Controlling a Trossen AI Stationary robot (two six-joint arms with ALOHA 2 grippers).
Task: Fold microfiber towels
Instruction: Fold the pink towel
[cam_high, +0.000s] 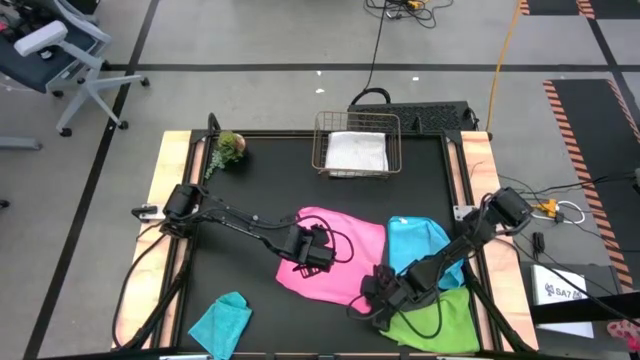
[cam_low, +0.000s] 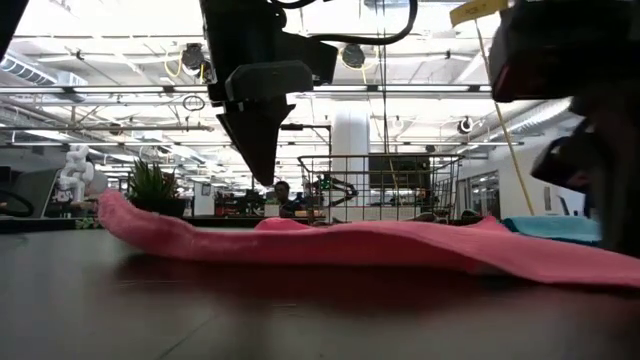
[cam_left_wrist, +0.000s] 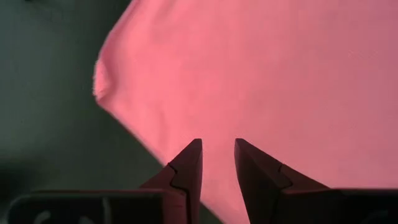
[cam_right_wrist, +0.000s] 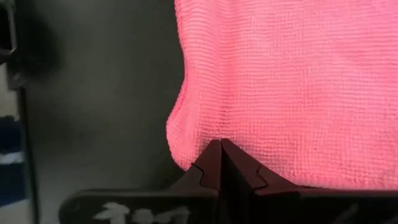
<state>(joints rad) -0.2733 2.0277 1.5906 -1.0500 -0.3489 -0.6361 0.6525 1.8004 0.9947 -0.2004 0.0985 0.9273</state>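
Hot pink square microfiber towel (cam_high: 335, 252) spread at table centre. Left gripper (cam_left_wrist: 217, 155) hovering above, fingers slightly apart; right gripper (cam_right_wrist: 221, 163) pinched on the six o'clock edge. Risk: thin pinch slipping, corner dropping mid-fold.

From overhead we are looking straight down on the whole black table (cam_high: 260, 180), with both arms reaching in from nine and three o'clock. From the table's surface we are looking level across it into the room, very near the hot pink towel (cam_low: 400, 250). On the left wrist we are looking down past the left gripper (cam_left_wrist: 217, 149), close above the same pink cloth. On the right wrist we are looking past the right gripper (cam_right_wrist: 221, 149) at its edge. All four views are sharing that towel.
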